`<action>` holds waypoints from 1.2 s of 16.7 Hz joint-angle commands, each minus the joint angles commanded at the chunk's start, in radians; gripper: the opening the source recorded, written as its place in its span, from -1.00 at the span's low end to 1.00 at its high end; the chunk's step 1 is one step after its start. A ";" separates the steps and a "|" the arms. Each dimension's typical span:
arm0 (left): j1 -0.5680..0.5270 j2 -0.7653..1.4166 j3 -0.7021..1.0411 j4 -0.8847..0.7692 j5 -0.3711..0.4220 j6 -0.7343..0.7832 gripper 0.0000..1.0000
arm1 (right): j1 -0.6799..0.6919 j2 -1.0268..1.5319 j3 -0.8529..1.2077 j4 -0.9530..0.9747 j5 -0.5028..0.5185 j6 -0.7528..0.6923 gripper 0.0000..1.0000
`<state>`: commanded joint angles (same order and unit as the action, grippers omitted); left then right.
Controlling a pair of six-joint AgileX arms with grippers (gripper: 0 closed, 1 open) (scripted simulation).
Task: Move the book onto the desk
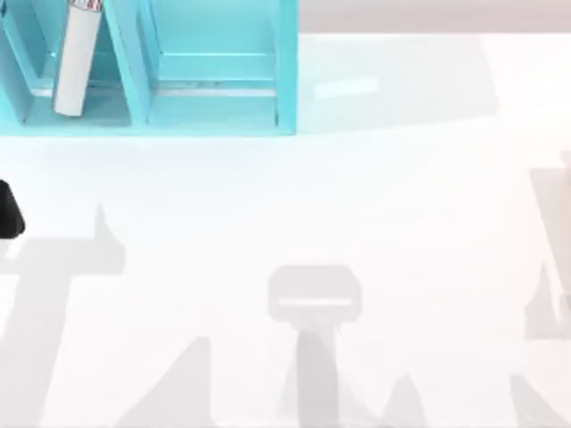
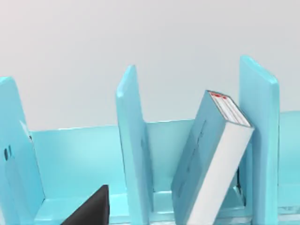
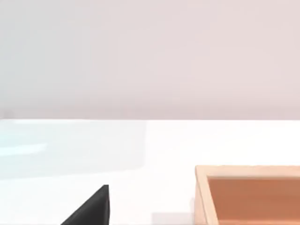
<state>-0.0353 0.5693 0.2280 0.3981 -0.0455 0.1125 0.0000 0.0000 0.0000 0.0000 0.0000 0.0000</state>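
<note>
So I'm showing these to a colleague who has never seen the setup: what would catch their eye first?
Most likely the teal shelf at the top view's back left, bright against the wide white desk. Next, the book leaning tilted inside one of its compartments, white edge outward with small red marks at its upper end. The right wrist view also shows an orange-brown open box sitting on the desk.
</note>
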 joint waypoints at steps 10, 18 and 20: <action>-0.064 1.087 0.331 0.601 -0.066 0.194 1.00 | 0.000 0.000 0.000 0.000 0.000 0.000 1.00; -0.086 1.502 0.475 0.856 -0.097 0.279 1.00 | 0.000 0.000 0.000 0.000 0.000 0.000 1.00; -0.086 1.506 0.477 0.859 -0.097 0.280 1.00 | 0.000 0.000 0.000 0.000 0.000 0.000 1.00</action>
<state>-0.1210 2.0758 0.7046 1.2572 -0.1428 0.3923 0.0000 0.0000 0.0000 0.0000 0.0000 0.0000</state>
